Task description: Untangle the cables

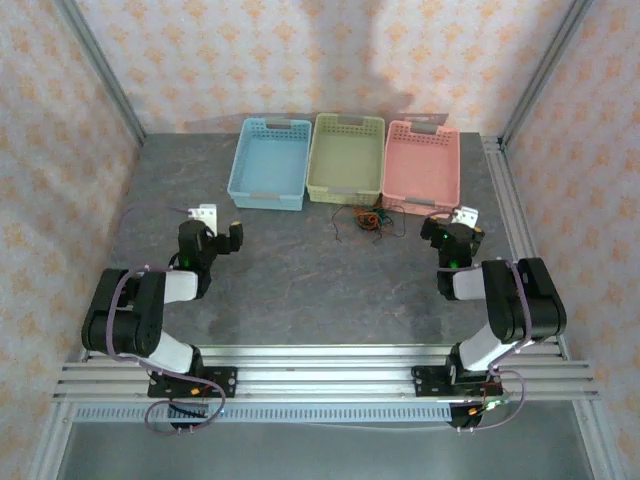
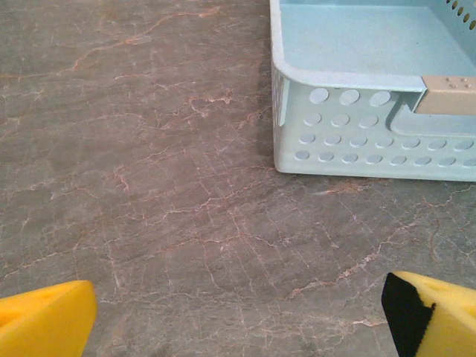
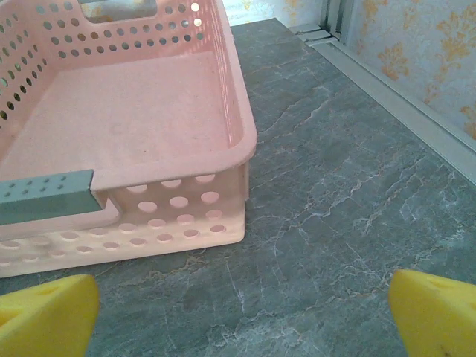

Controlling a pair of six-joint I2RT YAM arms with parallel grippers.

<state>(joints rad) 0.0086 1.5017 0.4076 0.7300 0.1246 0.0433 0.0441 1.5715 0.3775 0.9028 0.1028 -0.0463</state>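
on the grey table (image 1: 300, 285) the cables (image 1: 365, 218) lay bunched near the green basket (image 1: 345, 192), left gripper (image 1: 220, 222) and right gripper (image 1: 450, 222) gaping empty.

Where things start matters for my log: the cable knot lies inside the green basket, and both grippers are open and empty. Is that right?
Not quite. The top view shows the cables on the table just in front of the green basket, not inside it. The left gripper and right gripper are indeed open and empty.
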